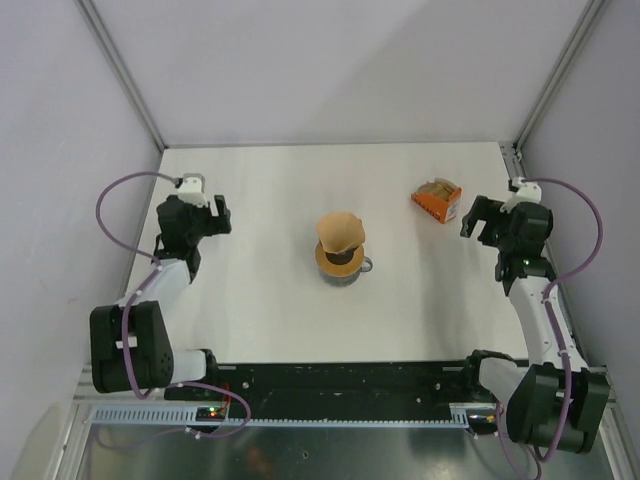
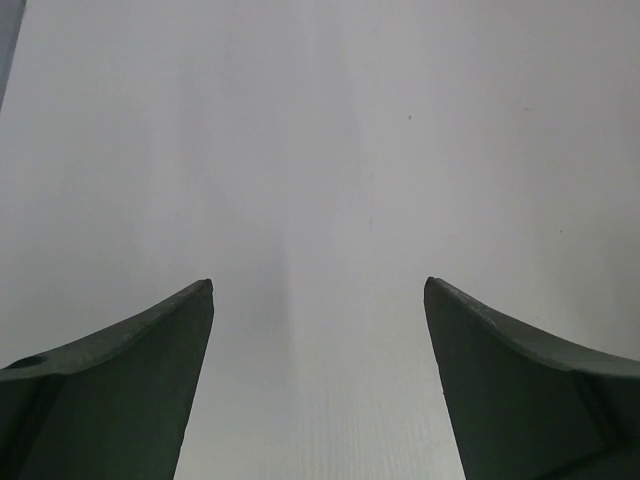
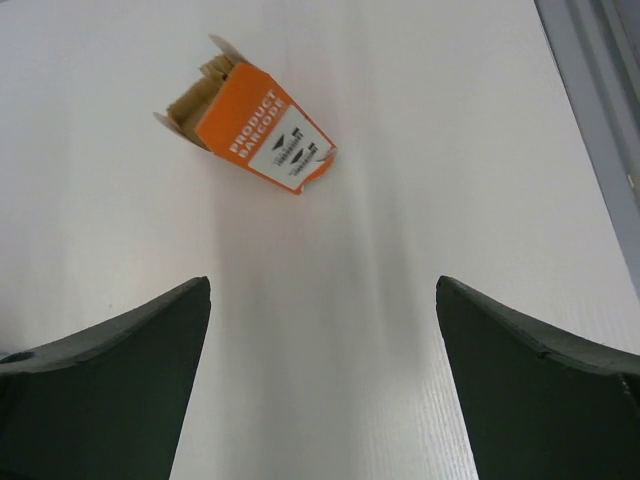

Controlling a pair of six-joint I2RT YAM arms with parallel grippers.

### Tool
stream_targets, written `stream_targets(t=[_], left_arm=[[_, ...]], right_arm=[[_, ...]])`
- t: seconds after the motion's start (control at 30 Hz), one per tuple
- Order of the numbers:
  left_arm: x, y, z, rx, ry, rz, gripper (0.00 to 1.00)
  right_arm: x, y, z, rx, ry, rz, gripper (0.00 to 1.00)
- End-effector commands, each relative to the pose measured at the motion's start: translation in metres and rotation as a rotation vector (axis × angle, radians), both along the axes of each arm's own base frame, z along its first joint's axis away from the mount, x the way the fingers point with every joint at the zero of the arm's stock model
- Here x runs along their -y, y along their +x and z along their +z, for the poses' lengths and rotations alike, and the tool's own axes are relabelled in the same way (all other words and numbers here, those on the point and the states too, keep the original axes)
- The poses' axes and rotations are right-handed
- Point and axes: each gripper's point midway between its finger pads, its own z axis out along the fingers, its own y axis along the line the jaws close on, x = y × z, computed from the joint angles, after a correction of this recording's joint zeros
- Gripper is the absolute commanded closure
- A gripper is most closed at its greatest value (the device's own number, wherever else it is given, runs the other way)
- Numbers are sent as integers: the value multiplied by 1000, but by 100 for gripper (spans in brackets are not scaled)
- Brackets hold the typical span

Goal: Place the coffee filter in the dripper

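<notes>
Both jaws gape empty, nine and three o'clock of the dripper [image 1: 343, 262]; the coffee filter [image 1: 339, 232] rests in it, tilted toward twelve, so it likely needs no hold.

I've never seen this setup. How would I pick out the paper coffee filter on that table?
Look at the middle of the white table, where a grey mug stands alone. The coffee filter is the light-brown paper fan perched above it. The only other brown paper is packed inside the orange box, far off to the right.
</notes>
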Motion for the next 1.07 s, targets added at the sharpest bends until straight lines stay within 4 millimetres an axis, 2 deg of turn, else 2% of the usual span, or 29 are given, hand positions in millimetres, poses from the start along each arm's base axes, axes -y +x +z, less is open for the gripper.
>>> stream_targets(t=[0.0, 0.2, 0.5, 0.73, 1.03], left_arm=[[-8, 4, 17, 154, -18, 33, 9], [-4, -12, 3, 216, -33, 23, 3], [-5, -15, -13, 189, -49, 33, 0], [-11, -13, -11, 192, -66, 78, 0], [-15, -11, -12, 190, -70, 104, 0]], right_arm=[[11, 9, 18, 138, 1, -54, 1], [16, 4, 4, 174, 4, -97, 1], [21, -5, -7, 201, -20, -129, 1], [21, -8, -18, 200, -19, -130, 1], [18, -7, -12, 223, -17, -112, 1]])
